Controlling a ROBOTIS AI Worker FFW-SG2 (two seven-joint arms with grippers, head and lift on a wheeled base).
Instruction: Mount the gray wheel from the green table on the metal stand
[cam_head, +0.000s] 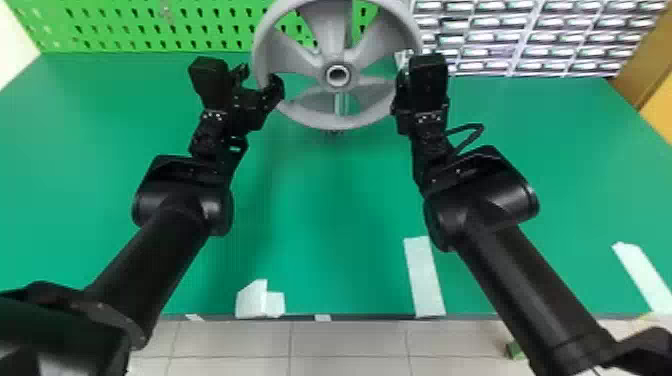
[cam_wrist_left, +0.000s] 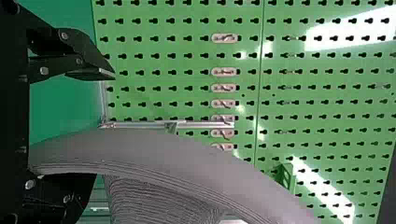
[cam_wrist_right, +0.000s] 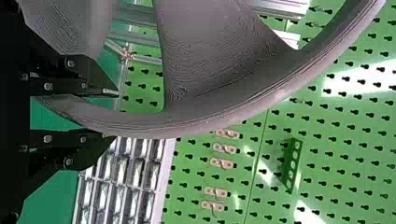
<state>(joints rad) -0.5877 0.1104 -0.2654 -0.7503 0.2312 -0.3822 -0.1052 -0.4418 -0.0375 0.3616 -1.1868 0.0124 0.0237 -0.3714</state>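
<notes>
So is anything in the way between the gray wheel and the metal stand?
Nothing that I can see. The gray wheel is up in front of the metal stand, and bits of the stand peek through its gaps. The wheel hides the rest, so I can't check right behind its middle.

From here the wheel (cam_head: 332, 120) is showing gray, fine lines striping its spokes (cam_wrist_right: 210, 51); the table (cam_head: 340, 225) is glowing deep green, the pegboard (cam_wrist_left: 198, 30) brighter green with dark keyholes (cam_wrist_left: 153, 21), and the arms (cam_head: 160, 250) black.

Grn tbl (cam_head: 325, 225) w/ stand (cam_head: 341, 104), wht strips (cam_head: 424, 277)
</notes>
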